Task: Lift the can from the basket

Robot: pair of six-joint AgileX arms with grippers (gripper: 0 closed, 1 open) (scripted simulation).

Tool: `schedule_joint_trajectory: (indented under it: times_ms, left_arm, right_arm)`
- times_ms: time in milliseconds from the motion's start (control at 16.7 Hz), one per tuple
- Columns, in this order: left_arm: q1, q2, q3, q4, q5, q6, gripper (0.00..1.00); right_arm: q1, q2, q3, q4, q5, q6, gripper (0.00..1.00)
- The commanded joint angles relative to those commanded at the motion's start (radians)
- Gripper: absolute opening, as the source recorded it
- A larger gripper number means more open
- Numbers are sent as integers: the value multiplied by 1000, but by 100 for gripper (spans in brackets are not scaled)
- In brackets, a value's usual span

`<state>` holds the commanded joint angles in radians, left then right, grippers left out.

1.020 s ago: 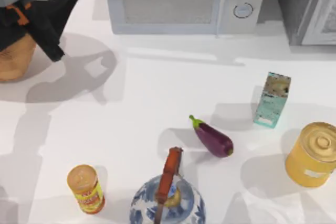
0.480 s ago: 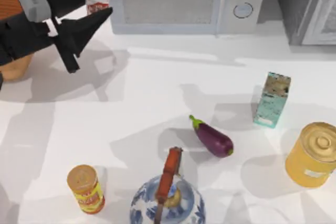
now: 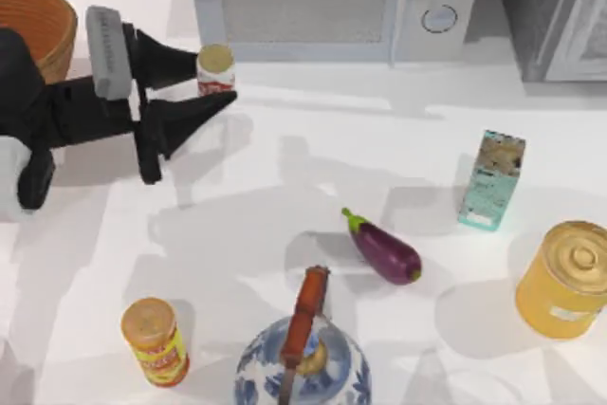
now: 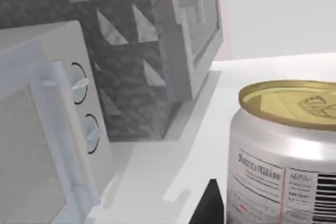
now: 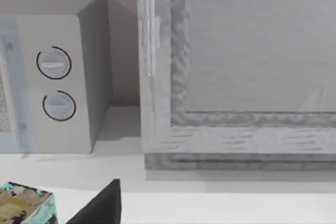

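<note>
Since prev. frames: left claw (image 3: pixel 204 94) w/ can (image 3: pixel 215 70) has swung away from the basket (image 3: pixel 38 21) toward the microwave (image 3: pixel 327 2); basket rim now uncovered.

- Can: out of the basket, upright, long axis vertical, tan lid up. Sits between the two black fingers (image 3: pixel 166 52) of the left claw, just beside the microwave's front lower corner. Left wrist view: can (image 4: pixel 286 150) close up, silver-white side w/ print, one finger tip (image 4: pixel 210 205) dark beside it.
- Left claw: clenched on the can, fingers pointing right, across the counter in front of the microwave; arm body runs back past the basket.
- Key relation: can lies at the claw tips, on the microwave side of the basket; whether it hangs above the counter (image 3: pixel 285 168) or rests on it, can't tell from above.
- Right arm: parked; right wrist view faces the microwave's dials, finger tip (image 5: pixel 102 205) at edge. Its grip state: can't tell.
- Judgement: lift looks done or nearly so; left arm alone is at the can.
</note>
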<state>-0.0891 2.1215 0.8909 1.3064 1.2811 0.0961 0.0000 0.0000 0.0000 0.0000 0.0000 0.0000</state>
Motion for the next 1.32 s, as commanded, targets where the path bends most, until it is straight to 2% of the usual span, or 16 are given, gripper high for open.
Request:
schedule_joint_trajectory:
  times_ms: [480,960,1320]
  left_arm:
    - [-24,310,65,83,204,22,0]
    - [-27,333,62,76,221,24,0]
    - [-27,333,62,76,221,24,45]
  right_arm:
    - [0,0,0,0,0,0,100]
    - [0,0,0,0,0,0,100]
    - [0,0,0,0,0,0,100]
